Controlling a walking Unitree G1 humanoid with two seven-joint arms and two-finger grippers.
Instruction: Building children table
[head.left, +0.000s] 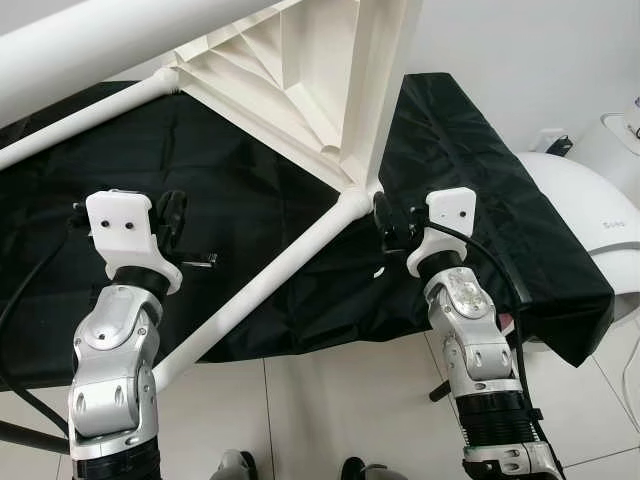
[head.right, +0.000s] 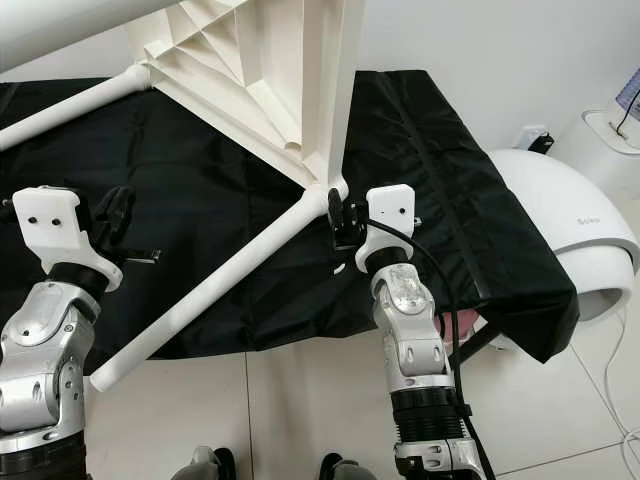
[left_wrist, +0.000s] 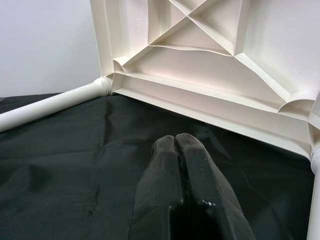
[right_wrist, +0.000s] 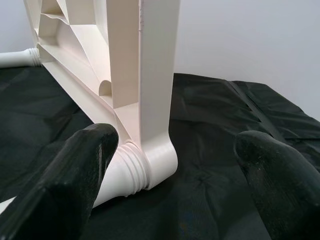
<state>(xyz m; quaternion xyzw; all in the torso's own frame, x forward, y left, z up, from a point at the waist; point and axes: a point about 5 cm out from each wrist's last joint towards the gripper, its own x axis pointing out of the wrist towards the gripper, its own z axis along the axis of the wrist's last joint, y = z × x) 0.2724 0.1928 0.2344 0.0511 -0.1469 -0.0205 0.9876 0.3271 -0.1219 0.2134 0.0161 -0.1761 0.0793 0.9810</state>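
Tabletop: white plastic, stood on its edge on the black-covered surface, its ribbed underside facing the robot's left; its lower corner sits about midway between the surface's front and back, just ahead of the right gripper.
Near leg: a white tube screwed into that lower corner; it slants down and toward the robot's left, past the surface's front edge, and its free end hangs over the floor.
Far leg: a second white tube fixed to the tabletop's far left corner; it runs out to the left above the black cover.
Third tube: a thick white tube crosses the top left of the head views, very close to the camera.
Right gripper: just short of the lower corner; its fingers are spread wide, one to each side of the threaded joint where the near leg meets the tabletop, neither clearly touching it.
Left gripper: low over the black cover, left of the near leg and well apart from the tabletop; its fingers are pressed together with nothing between them.
Appliance: a white domed one stands on the floor right of the surface.
Floor: pale tiles.
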